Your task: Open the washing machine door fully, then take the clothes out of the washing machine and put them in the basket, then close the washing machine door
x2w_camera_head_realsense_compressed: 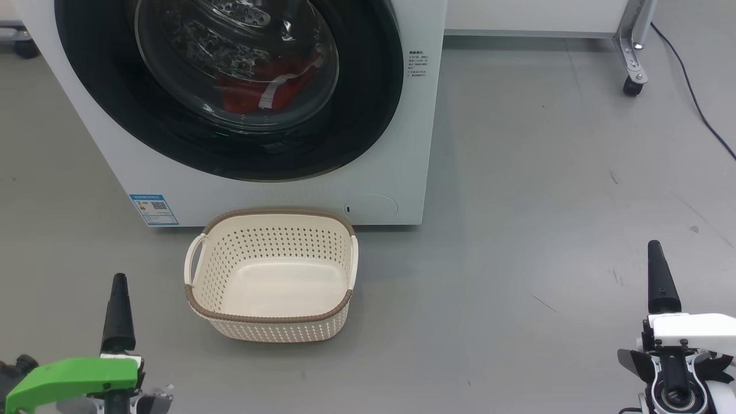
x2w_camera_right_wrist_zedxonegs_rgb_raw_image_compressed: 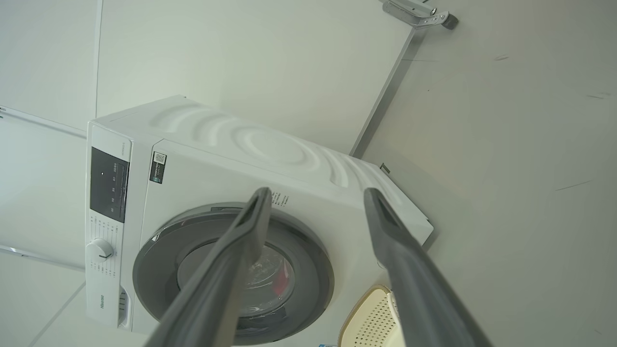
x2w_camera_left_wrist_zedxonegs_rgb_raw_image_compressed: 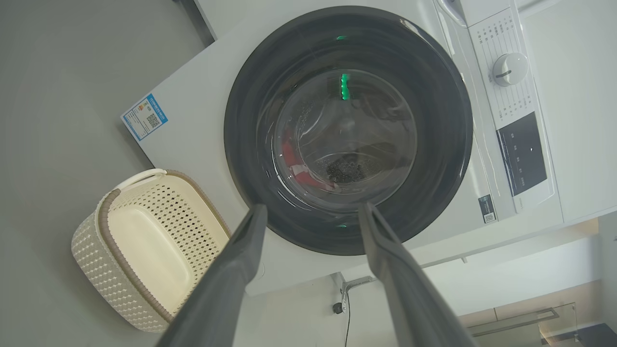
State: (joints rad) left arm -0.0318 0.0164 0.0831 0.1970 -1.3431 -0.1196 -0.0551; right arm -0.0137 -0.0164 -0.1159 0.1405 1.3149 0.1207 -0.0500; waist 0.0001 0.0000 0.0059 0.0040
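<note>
Left gripper [x2w_camera_left_wrist_zedxonegs_rgb_raw_image_compressed: 312,208] and right gripper [x2w_camera_right_wrist_zedxonegs_rgb_raw_image_compressed: 317,193] both hang released, fingers spread and empty, low at either side and short of the machine. The washing machine [x2w_camera_head_realsense_compressed: 397,172] stands on the grey floor [x2w_camera_head_realsense_compressed: 517,201] with the washing machine door [x2w_camera_head_realsense_compressed: 368,103] shut flat against its front, so no step of the task is done yet. The likely trouble is that the glossy black rim shows no clear handle from these views (a finger could skid off it). An arm reaching low may also knock the basket [x2w_camera_head_realsense_compressed: 276,212], which sits just in front of the machine, below the door. The drum holds the clothes [x2w_camera_head_realsense_compressed: 247,98], red behind the glass; the basket is empty.
</note>
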